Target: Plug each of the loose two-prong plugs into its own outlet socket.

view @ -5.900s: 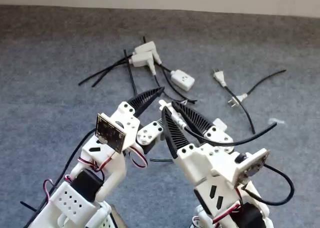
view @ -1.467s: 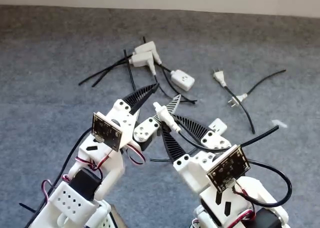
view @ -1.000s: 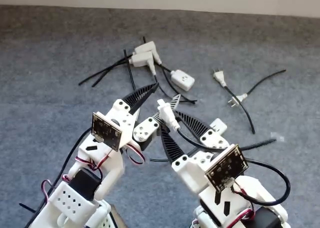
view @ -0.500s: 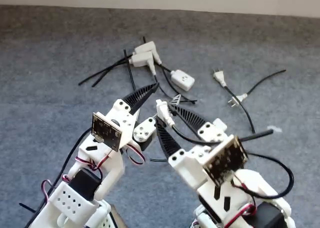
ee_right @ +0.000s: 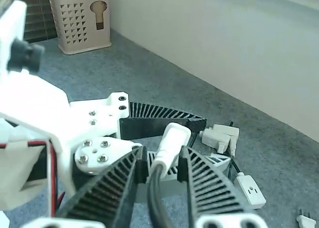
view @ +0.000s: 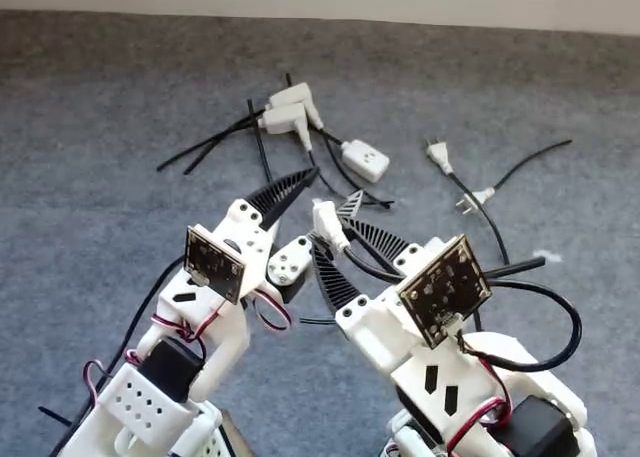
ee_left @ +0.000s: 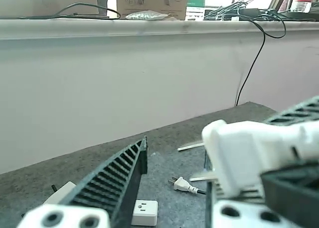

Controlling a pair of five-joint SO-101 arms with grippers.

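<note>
My right gripper [view: 330, 227] is part open around a white two-prong plug [ee_right: 169, 138] with a black cord, held up above the carpet. My left gripper [view: 300, 217] stands open right beside it; its black ribbed finger [ee_left: 117, 180] is on one side of the held plug [ee_left: 244, 153]. A free white outlet socket [view: 365, 159] lies beyond both grippers. Farther back, a white plug and socket pair [view: 288, 112] lies joined. Two loose plugs [view: 437, 155] [view: 472, 202] with black cords lie at the right.
Black cords [view: 215, 142] trail across the grey carpet [view: 100, 177] around the sockets. The held plug's cord [view: 540, 297] loops over my right arm. A beige basket [ee_right: 82, 18] stands by the wall.
My right arm's wrist has turned, and the held plug has shifted a little toward the left gripper. The left arm has stayed nearly still.
</note>
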